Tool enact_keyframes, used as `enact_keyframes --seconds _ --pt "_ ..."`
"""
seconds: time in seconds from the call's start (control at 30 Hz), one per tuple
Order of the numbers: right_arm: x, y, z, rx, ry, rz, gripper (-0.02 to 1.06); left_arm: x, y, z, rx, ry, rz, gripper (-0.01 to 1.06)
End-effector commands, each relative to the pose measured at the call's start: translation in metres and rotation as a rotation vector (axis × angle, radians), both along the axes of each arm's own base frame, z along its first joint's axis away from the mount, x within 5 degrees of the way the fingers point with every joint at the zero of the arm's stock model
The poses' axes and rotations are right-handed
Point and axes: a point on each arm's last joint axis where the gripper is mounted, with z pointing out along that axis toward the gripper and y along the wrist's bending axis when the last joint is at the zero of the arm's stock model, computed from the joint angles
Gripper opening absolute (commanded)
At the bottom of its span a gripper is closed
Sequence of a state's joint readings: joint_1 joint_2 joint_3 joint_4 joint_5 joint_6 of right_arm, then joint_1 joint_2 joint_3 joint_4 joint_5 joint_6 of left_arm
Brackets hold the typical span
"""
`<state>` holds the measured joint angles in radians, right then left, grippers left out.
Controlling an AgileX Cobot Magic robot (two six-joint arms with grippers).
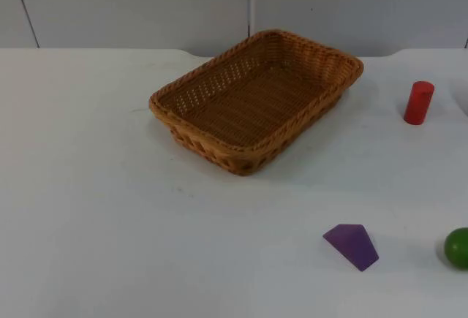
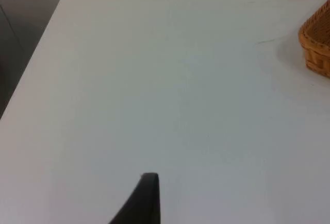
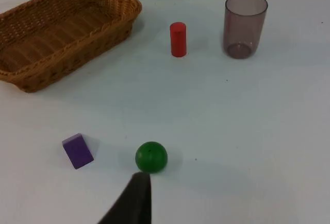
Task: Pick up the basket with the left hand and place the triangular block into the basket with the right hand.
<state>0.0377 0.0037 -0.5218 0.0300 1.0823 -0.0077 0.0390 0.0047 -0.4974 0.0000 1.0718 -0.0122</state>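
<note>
An empty brown wicker basket [image 1: 256, 99] stands on the white table, back of centre; its corner [image 2: 317, 41] also appears in the left wrist view, and the right wrist view takes in most of the basket [image 3: 62, 31]. The purple triangular block [image 1: 352, 245] lies near the front right, seen too in the right wrist view [image 3: 78, 151]. The left gripper's fingertip [image 2: 147, 201] hangs over bare table well to the left of the basket. The right gripper's fingertip [image 3: 134, 198] is above the table just short of the green ball, right of the block. Neither gripper holds anything that I can see.
A red cylinder [image 1: 418, 102] stands right of the basket. A green ball [image 1: 458, 247] lies at the right edge, right of the block. A clear brownish cup [image 3: 245, 26] stands right of the cylinder. The grey partition wall [image 1: 146, 4] closes the table's far side.
</note>
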Motion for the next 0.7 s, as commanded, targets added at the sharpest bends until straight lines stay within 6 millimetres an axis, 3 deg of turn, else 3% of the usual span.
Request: enact_keyframes --seconds 0.0,0.07,0.23,0.4,0.43,0.6,0.67 --pt "0.0 0.0 0.002 -0.015 -0.023 -0.001 1.05 0.0 0.002 -0.001 0.013 0.003 0.01 1.05" --pt "0.0 0.0 0.006 -0.016 -0.044 -0.001 1.05 -0.001 0.003 -0.001 0.032 -0.002 0.019 1.05" --pt "0.021 0.0 0.028 -0.02 -0.04 0.0 1.05 0.005 0.004 0.015 0.041 -0.044 0.017 1.05" --pt "0.071 0.002 0.05 -0.032 -0.003 0.003 1.05 0.04 0.001 0.037 -0.005 0.009 -0.009 1.05" --pt "0.071 0.002 0.05 -0.032 -0.003 0.003 1.05 0.04 0.001 0.037 -0.005 0.009 -0.009 1.05" --pt "0.126 0.003 0.053 -0.04 0.088 0.005 1.05 0.089 0.001 0.05 -0.025 0.131 -0.013 1.05" --pt "0.136 0.003 0.05 -0.041 0.114 0.005 1.05 0.1 0.002 0.052 -0.018 0.154 -0.017 1.05"
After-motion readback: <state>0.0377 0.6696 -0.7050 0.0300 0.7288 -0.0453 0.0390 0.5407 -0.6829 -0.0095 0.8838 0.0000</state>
